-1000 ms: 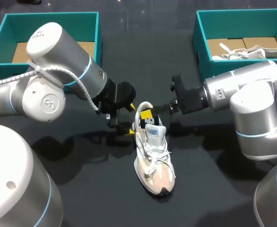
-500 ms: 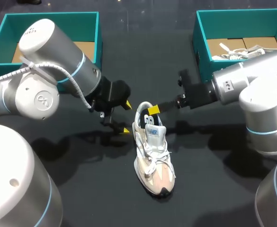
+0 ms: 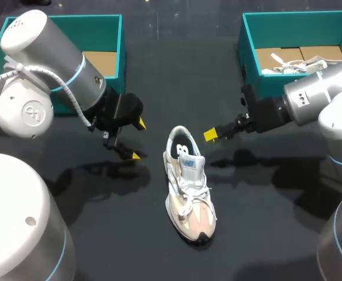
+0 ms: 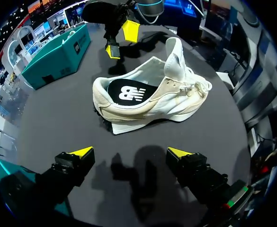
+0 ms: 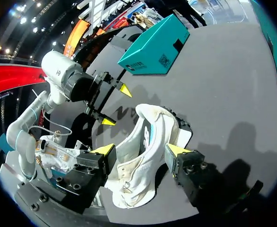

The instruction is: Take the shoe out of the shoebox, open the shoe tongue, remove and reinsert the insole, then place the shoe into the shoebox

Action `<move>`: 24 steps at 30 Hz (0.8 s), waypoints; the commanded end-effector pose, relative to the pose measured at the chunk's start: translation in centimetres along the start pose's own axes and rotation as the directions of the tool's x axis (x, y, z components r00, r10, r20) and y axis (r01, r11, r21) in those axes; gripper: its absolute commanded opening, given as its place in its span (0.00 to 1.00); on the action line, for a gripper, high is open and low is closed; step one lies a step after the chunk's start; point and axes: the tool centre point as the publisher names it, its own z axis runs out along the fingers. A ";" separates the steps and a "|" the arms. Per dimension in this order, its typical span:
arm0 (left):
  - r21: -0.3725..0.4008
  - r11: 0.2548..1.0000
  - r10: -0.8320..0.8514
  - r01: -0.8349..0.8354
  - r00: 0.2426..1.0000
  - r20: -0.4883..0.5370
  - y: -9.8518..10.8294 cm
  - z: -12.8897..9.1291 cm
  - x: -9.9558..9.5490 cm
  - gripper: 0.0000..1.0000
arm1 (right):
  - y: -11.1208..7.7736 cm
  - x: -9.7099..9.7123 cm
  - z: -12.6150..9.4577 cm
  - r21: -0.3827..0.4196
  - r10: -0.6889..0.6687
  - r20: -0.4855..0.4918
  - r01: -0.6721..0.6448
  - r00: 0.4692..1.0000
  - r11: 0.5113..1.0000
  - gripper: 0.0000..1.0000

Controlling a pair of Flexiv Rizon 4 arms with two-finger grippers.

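Standing sole-down, shoe (image 3: 188, 187) runs near-to-far; toe at near end.

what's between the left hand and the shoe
Nothing: only bare black table separates the left hand from the shoe, clearest in the left wrist view.

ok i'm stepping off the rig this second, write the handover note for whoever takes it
Left hand: open, holding nothing, left of the shoe's heel, apart from it.
Right hand: open, holding nothing, right of the heel, apart from it.
Shoe: upright on the table between the hands, tongue raised, insole lying inside.
Left shoebox and right shoebox sit at the far side; the right one holds another shoe.
Done: shoe out of the box. Whether the insole step is finished cannot be told.
Left: probably only placing the shoe into a shoebox.
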 end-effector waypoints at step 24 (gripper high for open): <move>-0.015 0.994 0.109 -0.109 0.994 -0.021 4.4 -8.4 0.6 1.00 | 0.3 2.1 -7.7 0.157 0.151 0.329 -0.211 0.932 0.965 0.00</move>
